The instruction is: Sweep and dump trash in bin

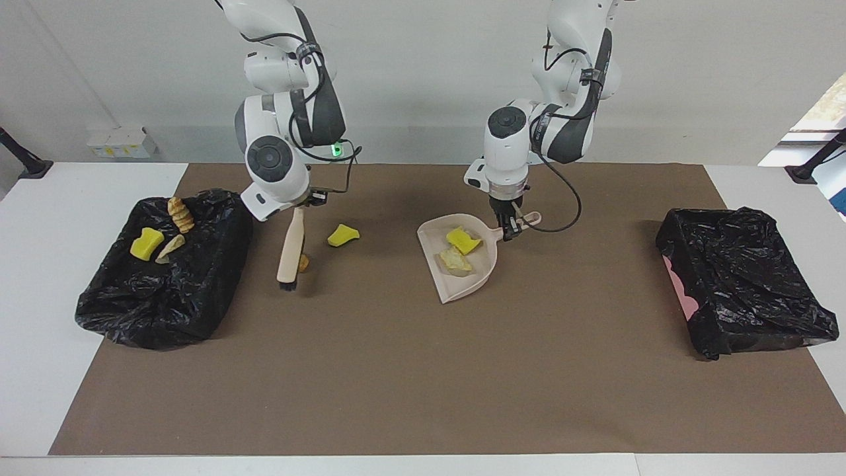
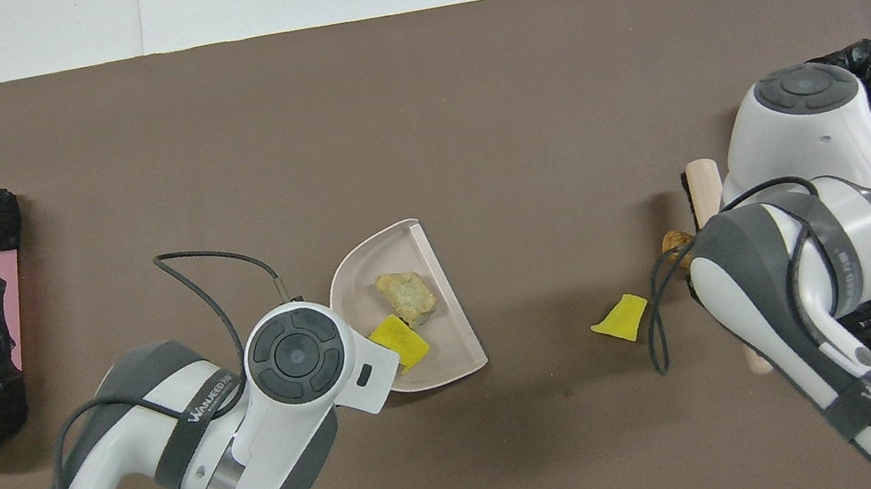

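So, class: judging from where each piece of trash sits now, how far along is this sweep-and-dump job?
Done: three pieces lie in the bin at the right arm's end. In hand: two pieces rest in the dustpan, its handle held by the left gripper; the right gripper holds the brush. Left: the yellow chunk and the brown lump on the mat, then dumping the dustpan.

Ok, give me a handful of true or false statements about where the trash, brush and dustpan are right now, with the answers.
1. The dustpan holds two pieces. True.
2. The right gripper holds the brush. True.
3. The bin at the left arm's end has trash showing in it. False: none shows there.
4. The yellow sponge piece on the mat lies inside the dustpan. False: it lies on the mat near the brush.
5. The left gripper grips the dustpan's handle. True.
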`<state>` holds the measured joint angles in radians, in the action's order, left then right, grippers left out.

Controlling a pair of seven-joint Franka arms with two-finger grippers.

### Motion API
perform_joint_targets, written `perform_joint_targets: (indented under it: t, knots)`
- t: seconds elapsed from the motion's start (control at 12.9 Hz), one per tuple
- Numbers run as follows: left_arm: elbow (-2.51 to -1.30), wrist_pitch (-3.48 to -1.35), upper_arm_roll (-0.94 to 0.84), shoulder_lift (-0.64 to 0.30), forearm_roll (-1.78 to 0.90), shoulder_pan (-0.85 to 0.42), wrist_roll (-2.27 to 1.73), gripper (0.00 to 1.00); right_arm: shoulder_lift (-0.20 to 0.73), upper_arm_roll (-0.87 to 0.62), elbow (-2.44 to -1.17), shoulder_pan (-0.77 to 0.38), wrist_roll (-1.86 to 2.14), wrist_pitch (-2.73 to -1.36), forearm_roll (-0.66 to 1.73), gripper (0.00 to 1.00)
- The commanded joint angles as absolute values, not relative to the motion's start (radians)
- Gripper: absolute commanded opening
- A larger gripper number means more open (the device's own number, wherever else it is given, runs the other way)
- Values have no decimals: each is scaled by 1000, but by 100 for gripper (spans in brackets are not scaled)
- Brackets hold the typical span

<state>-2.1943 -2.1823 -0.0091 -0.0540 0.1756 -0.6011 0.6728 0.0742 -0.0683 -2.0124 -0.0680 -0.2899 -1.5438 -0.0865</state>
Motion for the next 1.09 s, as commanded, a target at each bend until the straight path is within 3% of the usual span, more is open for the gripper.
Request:
perform_joint_targets:
  t: [0.0, 0.16, 0.47, 1.01]
  knots:
    - [-2238, -2209, -2, -23, 195, -621, 644, 0, -65, -83, -2219, -6, -293, -1642, -144, 0]
    - [-2240, -2209, -2, -23, 195, -623, 643, 0, -182, -84, -2409, 5, -284, -1773, -137, 0]
    - [-2256, -2203, -2, -11, 195, -641, 621, 0, -253, -87, -2505, -38, -293, -1807, -51, 0]
    - [-2278, -2209, -2, 2, 195, -646, 620, 0, -158, -89, -2473, -218, -400, -1973, -6, 0]
